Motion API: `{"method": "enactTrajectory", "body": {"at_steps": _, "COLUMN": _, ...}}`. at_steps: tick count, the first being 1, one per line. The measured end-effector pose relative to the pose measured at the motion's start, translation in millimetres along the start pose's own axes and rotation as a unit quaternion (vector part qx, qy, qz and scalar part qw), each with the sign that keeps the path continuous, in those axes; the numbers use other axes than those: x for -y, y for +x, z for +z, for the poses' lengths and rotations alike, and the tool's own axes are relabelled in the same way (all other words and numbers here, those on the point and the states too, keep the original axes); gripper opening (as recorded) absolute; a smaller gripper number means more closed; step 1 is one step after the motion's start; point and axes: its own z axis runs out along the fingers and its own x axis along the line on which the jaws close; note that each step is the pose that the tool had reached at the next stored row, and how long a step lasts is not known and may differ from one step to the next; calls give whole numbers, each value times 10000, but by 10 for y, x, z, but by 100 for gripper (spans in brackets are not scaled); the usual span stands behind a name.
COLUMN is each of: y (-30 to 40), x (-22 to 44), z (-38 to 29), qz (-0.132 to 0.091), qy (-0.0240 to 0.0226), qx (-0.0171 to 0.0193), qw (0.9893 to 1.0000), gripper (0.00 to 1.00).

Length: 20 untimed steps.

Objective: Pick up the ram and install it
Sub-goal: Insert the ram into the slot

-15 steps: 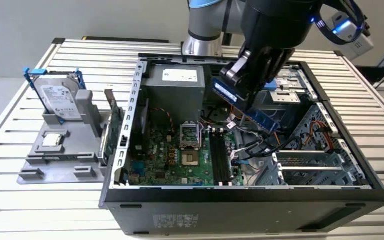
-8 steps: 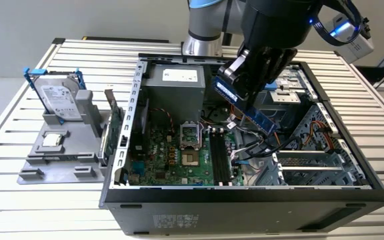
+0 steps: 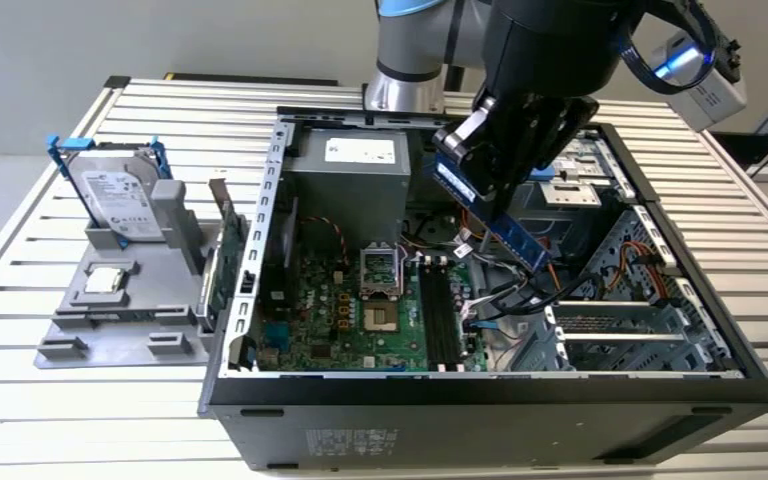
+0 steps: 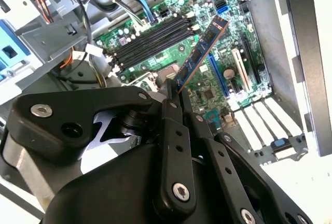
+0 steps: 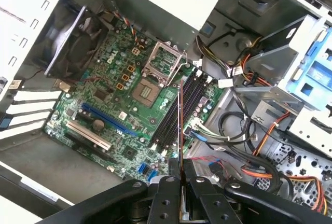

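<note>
Gripper: the gripper hangs above the open computer case, over the motherboard; its black fingers are closed on the ram.
Ram: the ram is a long dark-blue stick, clamped around its middle and tilted, with one end pointing down toward the motherboard. It is held in the air, not seated. In the second wrist view the ram shows a row of black chips; in the first wrist view it appears edge-on as a thin line above the memory slots.
Memory slots: the black memory slots lie side by side on the motherboard, just beside the processor socket; they also show in both wrist views.
Computer case: it lies on its side on the slatted table, with its side panel off.
Hard drive: a silver hard drive in a blue frame stands on a grey holder, outside the computer case on the exterior view's left.
Expansion card: a green expansion card stands upright between the grey holder and the computer case wall.
</note>
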Motion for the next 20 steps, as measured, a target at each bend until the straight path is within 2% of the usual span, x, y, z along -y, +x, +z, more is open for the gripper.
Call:
{"method": "enactTrajectory", "body": {"at_steps": 5, "y": 0, "x": 0, "z": 0, "qz": 228, "qy": 3, "qx": 2, "qw": 9997, "gripper": 0}}
{"method": "enactTrajectory", "body": {"at_steps": 10, "y": 0, "x": 0, "z": -1, "qz": 455, "qy": 6, "qx": 4, "qw": 9990, "gripper": 0}}
{"method": "enactTrajectory", "body": {"at_steps": 15, "y": 0, "x": 0, "z": -1, "qz": 680, "qy": 9, "qx": 7, "qw": 9977, "gripper": 0}}
{"method": "enactTrajectory", "body": {"at_steps": 20, "y": 0, "x": 0, "z": -1, "qz": 904, "qy": 12, "qx": 9, "qw": 9959, "gripper": 0}}
